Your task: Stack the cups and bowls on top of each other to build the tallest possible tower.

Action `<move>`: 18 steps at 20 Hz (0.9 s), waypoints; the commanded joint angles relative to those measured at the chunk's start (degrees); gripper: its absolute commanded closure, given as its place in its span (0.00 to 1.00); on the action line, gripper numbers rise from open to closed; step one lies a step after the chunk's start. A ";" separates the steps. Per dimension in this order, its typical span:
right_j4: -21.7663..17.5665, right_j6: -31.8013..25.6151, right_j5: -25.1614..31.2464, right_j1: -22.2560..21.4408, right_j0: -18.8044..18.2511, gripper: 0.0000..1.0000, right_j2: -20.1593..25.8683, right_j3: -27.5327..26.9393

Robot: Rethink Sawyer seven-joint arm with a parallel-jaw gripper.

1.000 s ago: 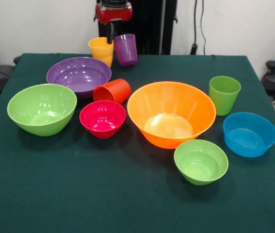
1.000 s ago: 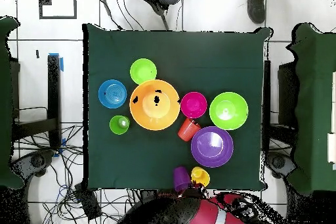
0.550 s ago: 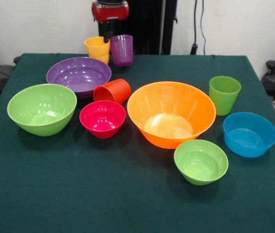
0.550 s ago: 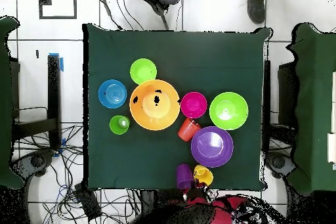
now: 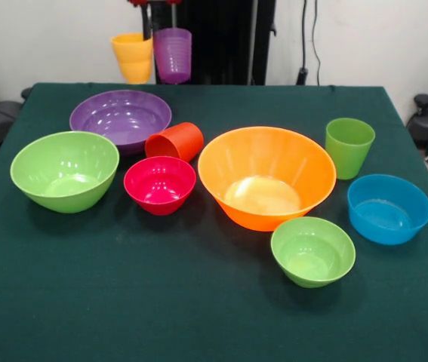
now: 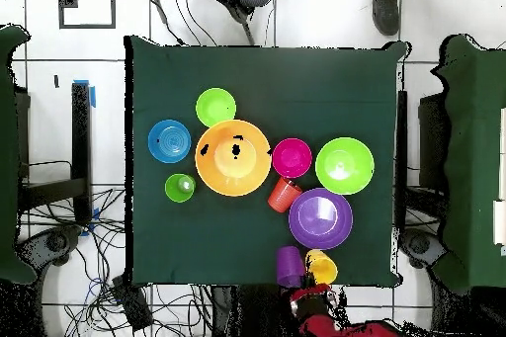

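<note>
- Tumblers first: where are they?
- The yellow tumbler [image 5: 132, 57] and the purple tumbler [image 5: 172, 55] hang side by side, upright and clear of the table [image 5: 198, 317], at its robot-side edge. The gripper [image 5: 161, 10] is directly above them.
- Fingers?
- One dark finger drops into each tumbler, so they look clamped on the two touching walls. The tips themselves are hidden inside.
- Where does a tower start?
- My guess is the large orange bowl [image 5: 266, 177], mouth up at mid-table. From the gripper it lies out across the table and to the robot's left. The purple bowl [image 5: 121, 117] sits just below the hanging pair, and the orange-red tumbler [image 5: 174, 141] lies on its side between the two bowls.
- Risk?
- Two tumblers in one pinch may swing or slip on the way over.
</note>
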 commanded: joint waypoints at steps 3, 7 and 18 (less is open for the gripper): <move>2.66 2.16 12.00 -15.96 -11.27 1.00 24.61 12.56; 13.40 -2.90 16.90 -21.81 -17.87 1.00 36.75 16.63; 39.01 -7.17 21.94 -31.07 -28.72 1.00 61.98 18.09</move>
